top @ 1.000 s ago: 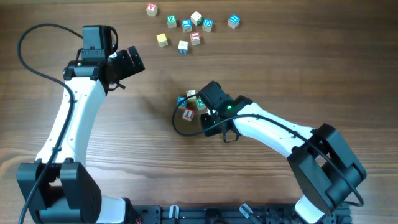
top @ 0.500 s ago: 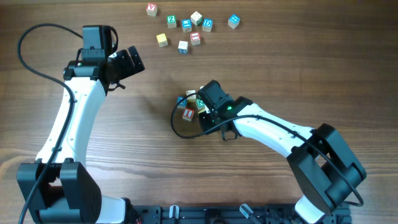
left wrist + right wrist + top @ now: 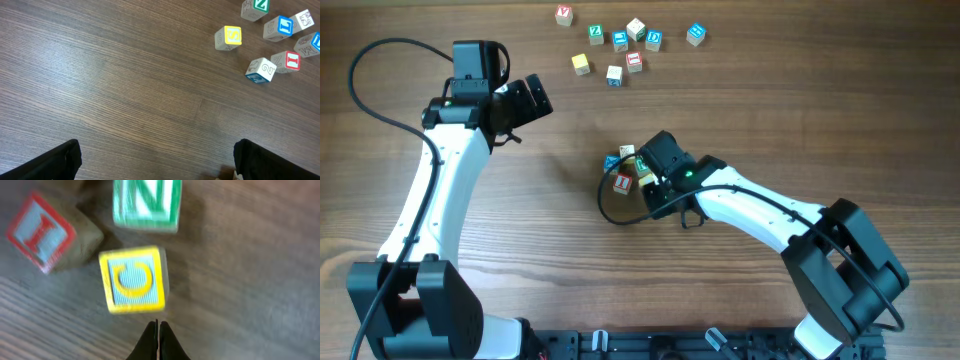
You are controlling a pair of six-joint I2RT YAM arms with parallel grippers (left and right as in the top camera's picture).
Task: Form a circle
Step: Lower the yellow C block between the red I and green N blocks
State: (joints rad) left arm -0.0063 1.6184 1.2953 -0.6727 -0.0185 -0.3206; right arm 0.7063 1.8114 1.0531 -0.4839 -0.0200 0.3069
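Plainly, the right gripper (image 3: pixel 158 326) has its two dark fingers pressed tip to tip with nothing between them, the points just on the near side of a yellow-framed cube (image 3: pixel 134 280) lettered C; whether they touch it I cannot tell. Just beyond that cube sits a green N cube (image 3: pixel 146 202), and to its left a red-framed cube (image 3: pixel 40 232) turned at an angle. From overhead these belong to the circle (image 3: pixel 622 182), a tight bunch of cubes near the middle of the table (image 3: pixel 770 100), partly under the right wrist. The left gripper (image 3: pixel 156 152) hangs with fingers spread wide, holding nothing, over brown wood grain at the left. A loose scatter of letter cubes (image 3: pixel 621 42) lies along the far edge, well apart from the circle
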